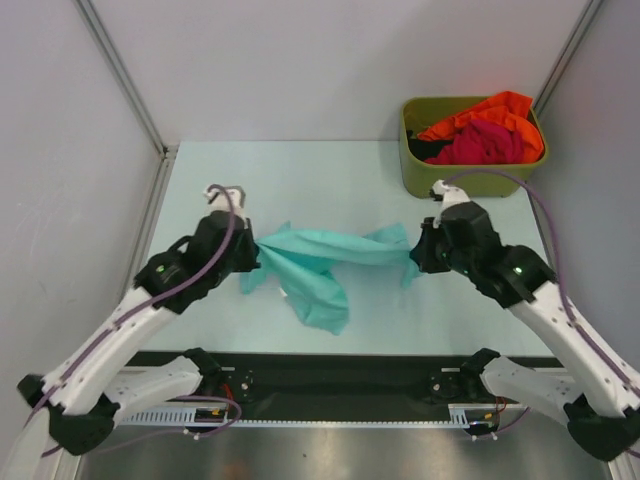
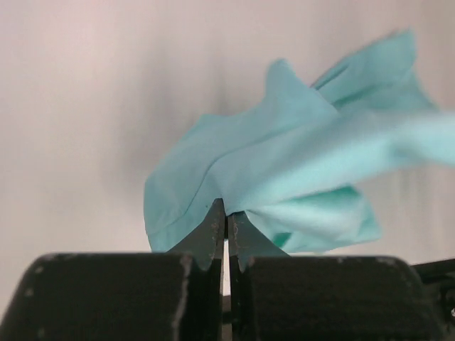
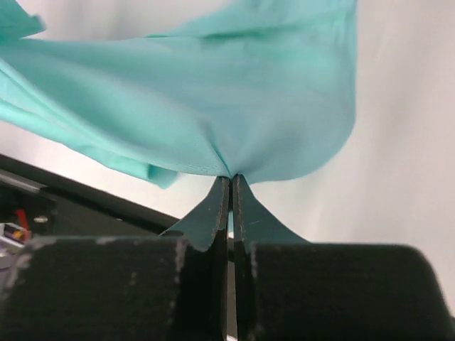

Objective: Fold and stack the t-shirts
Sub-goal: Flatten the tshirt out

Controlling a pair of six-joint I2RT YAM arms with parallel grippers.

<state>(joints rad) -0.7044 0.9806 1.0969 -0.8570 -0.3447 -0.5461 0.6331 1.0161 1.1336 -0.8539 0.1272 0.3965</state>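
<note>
Pale table (image 1: pixel 300 180), green bin (image 1: pixel 420 176) standing at its far right corner with orange shirt (image 1: pixel 500 108) and red shirt (image 1: pixel 485 145) inside, teal shirt (image 1: pixel 315 268) bunched mid-table, contact with surface unclear, black rail (image 1: pixel 340 380) along near edge

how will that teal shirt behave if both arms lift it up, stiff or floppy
Probably very floppy: the teal shirt sags and bunches between the left gripper and right gripper. It looks thin and light, so it likely lifts easily. Each grip pinches only a small edge, so a hard tug might pull it free.

Open table (image 1: pixel 300 170) behind teal t-shirt (image 1: pixel 318 268); olive bin (image 1: pixel 460 183) far right.
</note>
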